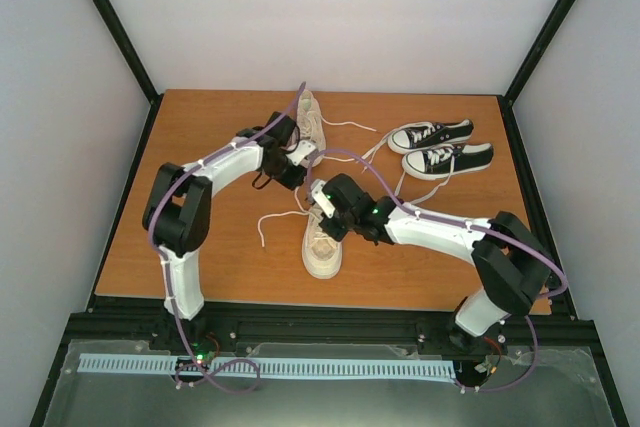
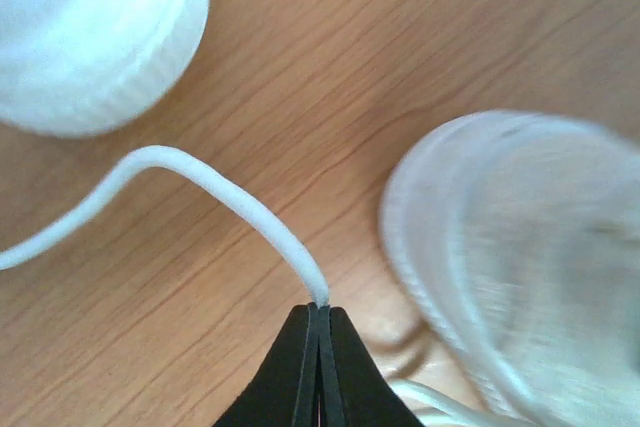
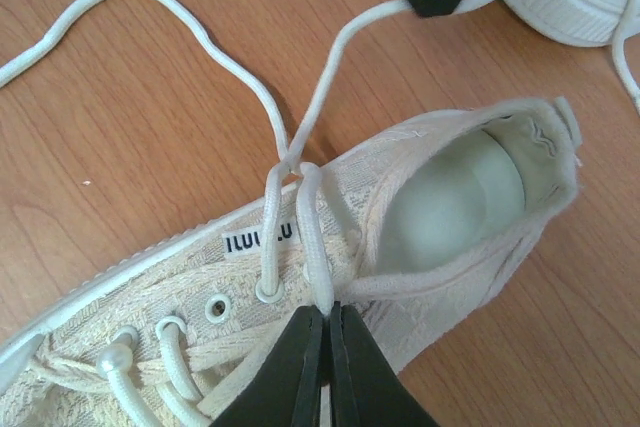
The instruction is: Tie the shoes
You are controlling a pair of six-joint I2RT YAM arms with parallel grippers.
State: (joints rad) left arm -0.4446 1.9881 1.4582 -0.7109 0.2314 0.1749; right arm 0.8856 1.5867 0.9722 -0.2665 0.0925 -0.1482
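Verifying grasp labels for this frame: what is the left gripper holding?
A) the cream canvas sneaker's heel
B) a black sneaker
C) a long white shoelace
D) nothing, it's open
C: in the left wrist view the left gripper is shut on the long white shoelace, which curves away over the wooden table.

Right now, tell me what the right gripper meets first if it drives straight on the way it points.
The lace it pinches at the top eyelets, then at once the cream shoe, its upper beside the label. The right gripper, shut, sits almost on it, though depth is unclear.
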